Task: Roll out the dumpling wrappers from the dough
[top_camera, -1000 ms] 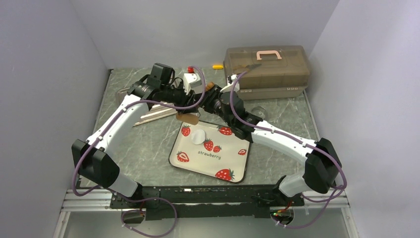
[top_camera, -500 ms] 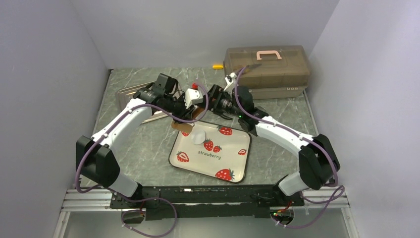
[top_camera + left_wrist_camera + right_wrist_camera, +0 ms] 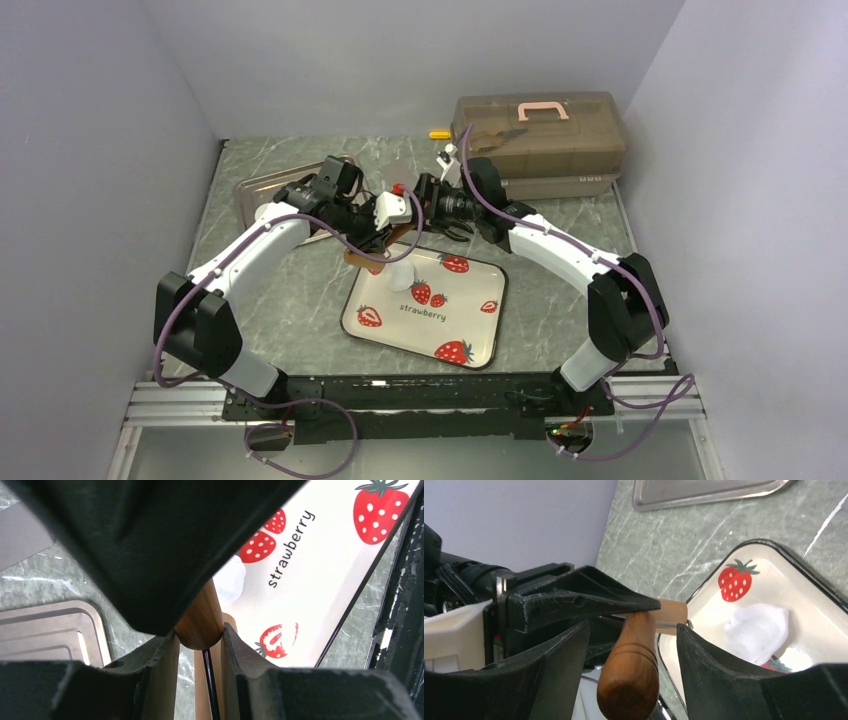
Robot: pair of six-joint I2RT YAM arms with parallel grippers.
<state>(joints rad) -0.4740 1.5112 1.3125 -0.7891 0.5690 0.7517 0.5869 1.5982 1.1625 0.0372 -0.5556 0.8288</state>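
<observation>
A small white lump of dough (image 3: 401,276) lies at the far left corner of the strawberry plate (image 3: 470,325); it also shows as dough (image 3: 756,630) and as dough (image 3: 231,577). My left gripper (image 3: 199,636) is shut on a handle of the brown wooden roller (image 3: 201,620), which hangs tilted over the plate's far corner as the roller (image 3: 357,256). My right gripper (image 3: 633,630) is open around the free end of the same handle, with a gap on each side. Both grippers meet above the plate: left gripper (image 3: 375,232), right gripper (image 3: 418,205). No flat wrappers show.
A metal tray (image 3: 262,187) lies at the back left, under the left arm. A brown toolbox (image 3: 540,140) with a pink handle stands at the back right. A small yellow object (image 3: 439,134) lies by the back wall.
My right gripper has opened off the roller handle it held, and its arm has moved lower. The left gripper has carried the roller slightly lower, toward the plate's corner.
</observation>
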